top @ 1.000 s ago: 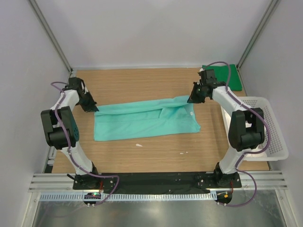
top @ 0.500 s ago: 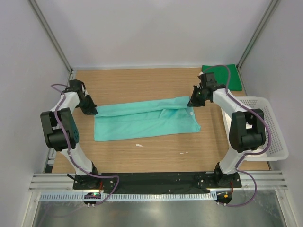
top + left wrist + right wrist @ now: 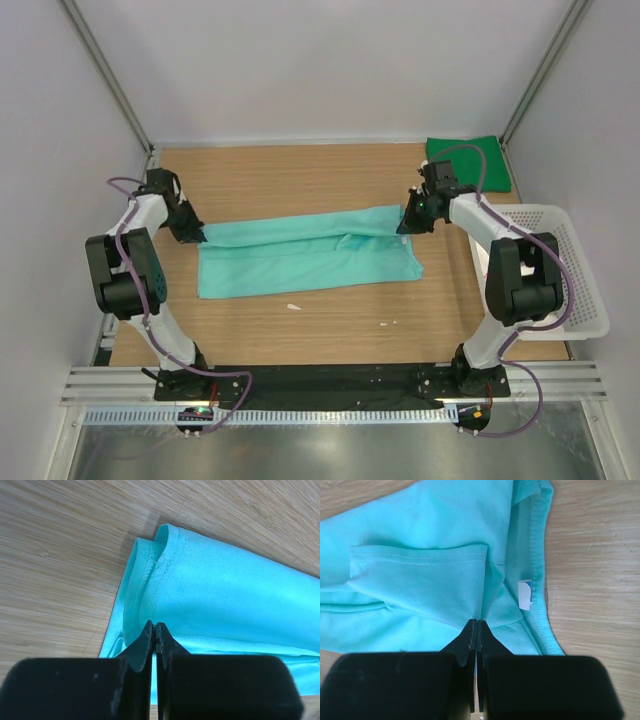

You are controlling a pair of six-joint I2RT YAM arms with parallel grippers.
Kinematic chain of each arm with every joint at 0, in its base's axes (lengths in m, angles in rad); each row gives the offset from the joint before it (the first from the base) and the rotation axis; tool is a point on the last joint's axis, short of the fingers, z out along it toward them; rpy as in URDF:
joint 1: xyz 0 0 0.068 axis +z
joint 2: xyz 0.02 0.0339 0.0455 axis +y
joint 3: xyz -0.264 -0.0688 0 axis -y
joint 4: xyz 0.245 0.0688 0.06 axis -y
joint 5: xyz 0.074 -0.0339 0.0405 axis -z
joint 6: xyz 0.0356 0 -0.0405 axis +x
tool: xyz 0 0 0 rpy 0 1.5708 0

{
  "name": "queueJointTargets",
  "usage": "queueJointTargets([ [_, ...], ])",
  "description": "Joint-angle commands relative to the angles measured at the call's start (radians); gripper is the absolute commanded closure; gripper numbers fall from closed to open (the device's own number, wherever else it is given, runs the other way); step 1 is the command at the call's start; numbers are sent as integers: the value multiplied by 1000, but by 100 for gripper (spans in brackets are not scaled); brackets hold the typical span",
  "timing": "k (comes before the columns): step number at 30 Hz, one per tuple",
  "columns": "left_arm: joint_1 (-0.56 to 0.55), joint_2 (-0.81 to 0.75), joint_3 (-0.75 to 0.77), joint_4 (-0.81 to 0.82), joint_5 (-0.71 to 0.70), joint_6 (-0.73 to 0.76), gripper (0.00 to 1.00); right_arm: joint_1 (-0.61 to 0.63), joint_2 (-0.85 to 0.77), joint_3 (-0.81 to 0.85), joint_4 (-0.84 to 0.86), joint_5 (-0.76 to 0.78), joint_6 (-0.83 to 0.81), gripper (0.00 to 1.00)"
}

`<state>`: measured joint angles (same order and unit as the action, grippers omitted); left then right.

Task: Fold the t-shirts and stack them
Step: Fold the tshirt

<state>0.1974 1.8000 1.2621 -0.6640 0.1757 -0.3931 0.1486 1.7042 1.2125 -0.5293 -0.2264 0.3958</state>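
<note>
Left gripper [image 3: 197, 236]: clenched on the left end of the mint shirt [image 3: 300, 262], its fingertips pinching a rolled hem. A strip of cloth shows between them in the wrist view.
Right gripper [image 3: 405, 226]: clenched too, nipping a fold of the same shirt near its upper right corner, beside a small white tag [image 3: 524, 595].
Mint shirt: folded into a long band across the middle of the frame, lying on the table [image 3: 300, 180].
Dark green shirt [image 3: 470, 162]: folded, at the upper right corner of the table.
Basket [image 3: 572, 262]: white, at the right edge, apart from both shirts.
</note>
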Motion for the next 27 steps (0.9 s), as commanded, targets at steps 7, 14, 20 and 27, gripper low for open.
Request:
queueJointTargets([
  [7,-1,22,7,7,-36,17,100,-3,37,-21,38,21,-11,99],
  [14,-1,38,-3,18,-50,14,100,-3,84,-13,54,36,-14,99],
  [20,0,59,8,26,-47,11,100,-3,109,-1,57,41,-20,99],
  [27,-1,12,20,38,-35,-3,100,-3,109,-8,58,45,-25,99],
])
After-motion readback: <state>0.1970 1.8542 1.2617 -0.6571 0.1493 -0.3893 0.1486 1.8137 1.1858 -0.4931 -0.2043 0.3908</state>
